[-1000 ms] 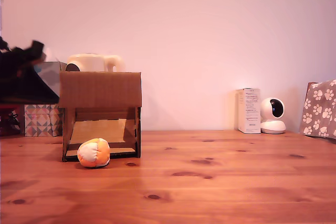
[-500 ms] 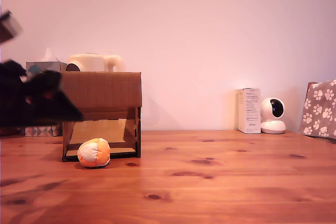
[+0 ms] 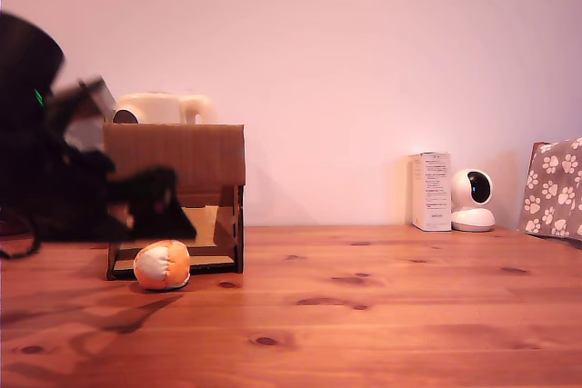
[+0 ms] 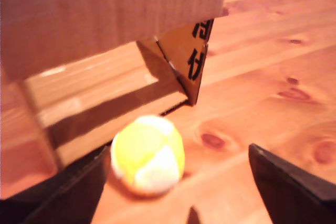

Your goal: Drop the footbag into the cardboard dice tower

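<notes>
**Ben:** While the black arm is hanging low on the exterior view's left, where is the footbag point(image 3: 162, 264) sitting?

**Mia:** It is lying on the wooden table point(image 3: 382, 315), right in front of the cardboard dice tower point(image 3: 175, 197), by its open bottom part. The gripper point(image 3: 150, 204) is blurry there, just above the ball. It is not touching it.

**Ben:** What else is standing around in that view?

**Mia:** A white carton point(image 3: 431, 191) and a little white camera point(image 3: 473, 200) are sitting by the plain pale wall, well apart from the tower. A paw-print bag point(image 3: 555, 188) is peeking in at the exterior view's right edge.

**Ben:** And what is the wrist view showing?

**Mia:** The ball point(image 4: 148, 153) is lying between the two dark fingers point(image 4: 286, 187). They are spread wide and holding nothing. The tower point(image 4: 105, 14) is just behind the ball.

**Ben:** So which step is it doing?

**Mia:** I think it is reaching to grab the ball. Next it needs to go lower, squeeze the soft ball, lift it above the tower and let go over the top. The top hole is not showing in either view.
</notes>
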